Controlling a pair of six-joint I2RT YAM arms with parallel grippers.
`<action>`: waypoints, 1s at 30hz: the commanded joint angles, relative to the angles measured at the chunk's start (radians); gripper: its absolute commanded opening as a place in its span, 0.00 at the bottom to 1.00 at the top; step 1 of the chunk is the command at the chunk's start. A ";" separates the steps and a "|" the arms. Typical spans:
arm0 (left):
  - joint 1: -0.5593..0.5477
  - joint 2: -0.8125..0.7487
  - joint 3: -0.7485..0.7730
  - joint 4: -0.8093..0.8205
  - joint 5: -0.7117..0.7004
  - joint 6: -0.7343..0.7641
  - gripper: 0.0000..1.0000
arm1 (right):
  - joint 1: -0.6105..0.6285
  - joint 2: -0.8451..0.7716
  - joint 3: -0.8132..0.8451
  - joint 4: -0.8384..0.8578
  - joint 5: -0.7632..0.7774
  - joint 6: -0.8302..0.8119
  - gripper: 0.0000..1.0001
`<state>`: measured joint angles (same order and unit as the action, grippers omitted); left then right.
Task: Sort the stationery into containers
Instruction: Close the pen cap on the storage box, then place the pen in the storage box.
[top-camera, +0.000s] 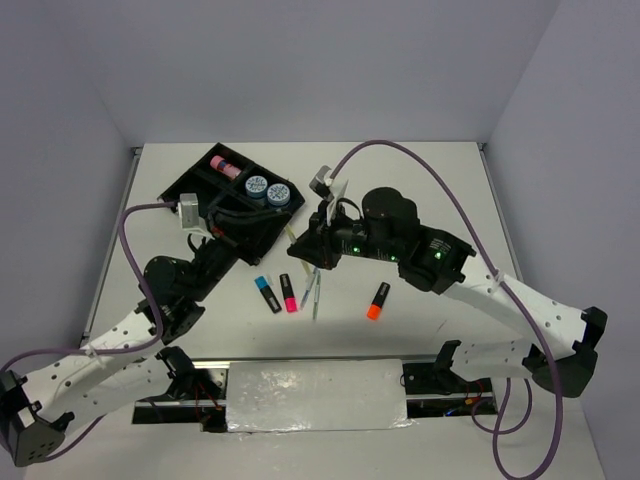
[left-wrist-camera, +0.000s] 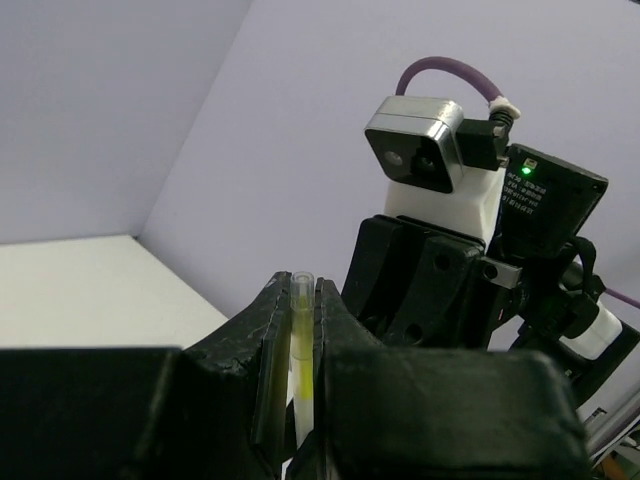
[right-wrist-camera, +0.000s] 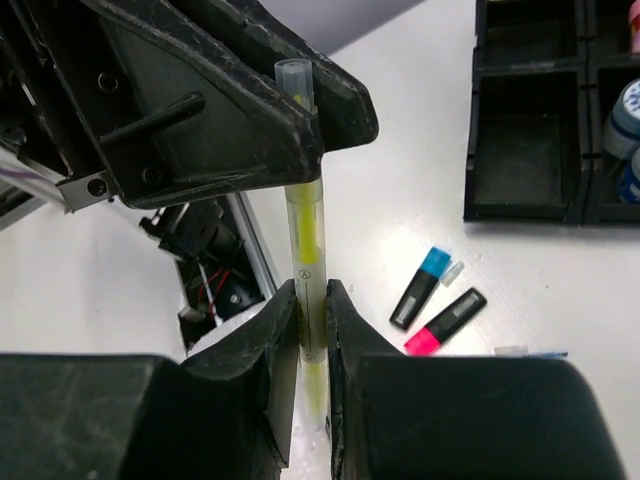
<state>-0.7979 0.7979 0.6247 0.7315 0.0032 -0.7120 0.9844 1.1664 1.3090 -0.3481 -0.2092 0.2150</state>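
The table (top-camera: 440, 180) is a white sheet boxed in by pale lavender walls, and from my seat the top view reads cleanly. Closest to the arm bases, three highlighters lie flat on the table: a blue highlighter (top-camera: 265, 292) and a pink highlighter (top-camera: 288, 292) side by side, and an orange highlighter (top-camera: 377, 300) well apart to the right. Two thin pens (top-camera: 316, 298) lie just beside the pink one. Above them, off the table, both arms meet over the middle. My right gripper (right-wrist-camera: 311, 310) is pinched tight on a yellow pen (right-wrist-camera: 305, 230), its fingers pressing the clear barrel from both sides. The left gripper (right-wrist-camera: 300, 125) is clamped on the same pen further along, close to its clear tip. The left wrist view confirms this, with the barrel squeezed between that gripper's fingers (left-wrist-camera: 268, 350). The pen stands roughly upright in both wrist views. Beyond the grippers, at the far left, sits the black tray (top-camera: 196, 180), angled on the table. One compartment holds two round blue tubs (top-camera: 268, 190) side by side, and the compartment behind it holds the pink-capped tube (top-camera: 225, 165).
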 joint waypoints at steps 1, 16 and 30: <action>-0.081 0.021 -0.079 -0.426 0.180 -0.003 0.00 | -0.030 -0.037 0.119 0.462 0.031 0.017 0.00; -0.081 0.009 0.138 -0.633 -0.081 0.051 0.09 | -0.007 -0.139 -0.218 0.480 -0.016 0.081 0.00; 0.202 0.167 0.293 -0.976 -0.539 -0.142 0.00 | -0.171 -0.263 -0.439 0.356 0.205 0.198 1.00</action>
<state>-0.7319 0.9371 0.8917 -0.1783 -0.4309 -0.7906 0.8650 0.9726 0.9356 0.0074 -0.0925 0.3630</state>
